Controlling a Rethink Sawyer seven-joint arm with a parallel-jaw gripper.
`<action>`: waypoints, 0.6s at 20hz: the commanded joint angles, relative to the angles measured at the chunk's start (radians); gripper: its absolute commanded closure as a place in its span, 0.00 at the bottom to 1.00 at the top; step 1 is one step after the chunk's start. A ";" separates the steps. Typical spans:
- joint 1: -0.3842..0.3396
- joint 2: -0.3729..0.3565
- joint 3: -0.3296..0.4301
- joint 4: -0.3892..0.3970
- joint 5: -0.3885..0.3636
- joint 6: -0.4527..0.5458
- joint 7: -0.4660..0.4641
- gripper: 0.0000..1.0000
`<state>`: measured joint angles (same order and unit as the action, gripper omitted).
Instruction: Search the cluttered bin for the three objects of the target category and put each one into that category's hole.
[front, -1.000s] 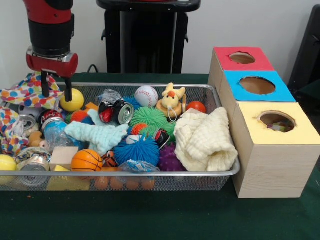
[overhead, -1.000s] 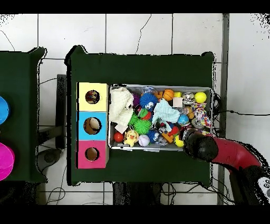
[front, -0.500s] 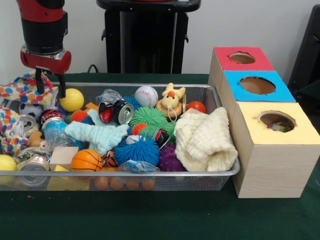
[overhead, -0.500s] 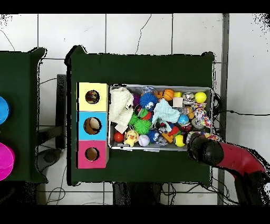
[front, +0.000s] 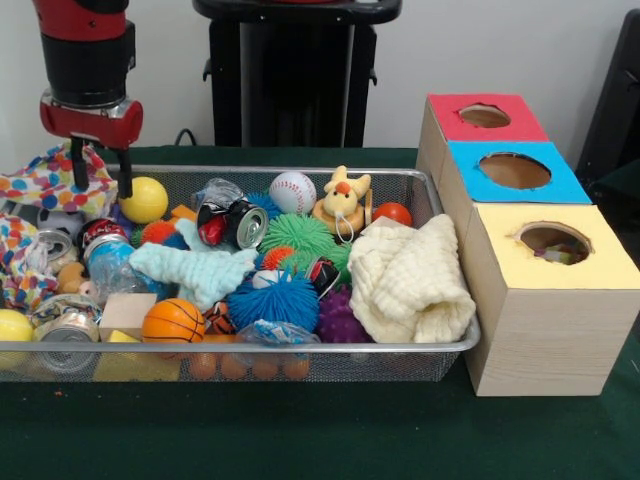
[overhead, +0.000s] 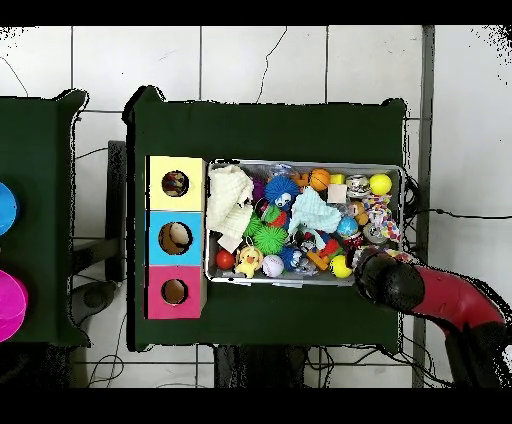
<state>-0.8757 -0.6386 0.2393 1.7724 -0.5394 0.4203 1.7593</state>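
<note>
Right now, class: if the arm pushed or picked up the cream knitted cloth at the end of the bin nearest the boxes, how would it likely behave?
The cream cloth lies in soft folds, so it is probably floppy and would sag if lifted. It drapes onto the bin rim, so a push would likely bunch it rather than slide it. It looks light.

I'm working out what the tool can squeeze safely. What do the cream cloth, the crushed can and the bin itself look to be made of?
The cream cloth looks like soft knitted or waffle-weave fabric, matte: ribbed texture and loose folds. The crushed can seems thin metal, glossy print with a shiny silver end, dented. The bin appears to be fine wire mesh with a smooth metal rim: things show through its front wall.
</note>
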 joint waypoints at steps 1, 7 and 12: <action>-0.013 0.052 0.174 0.081 -0.052 -0.063 -0.097 0.00; 0.023 -0.028 0.170 0.100 -0.036 -0.015 -0.068 0.00; 0.010 -0.059 0.180 0.099 -0.021 0.027 -0.081 0.00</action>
<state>-0.8701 -0.6600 0.3310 1.7946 -0.5398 0.4032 1.7593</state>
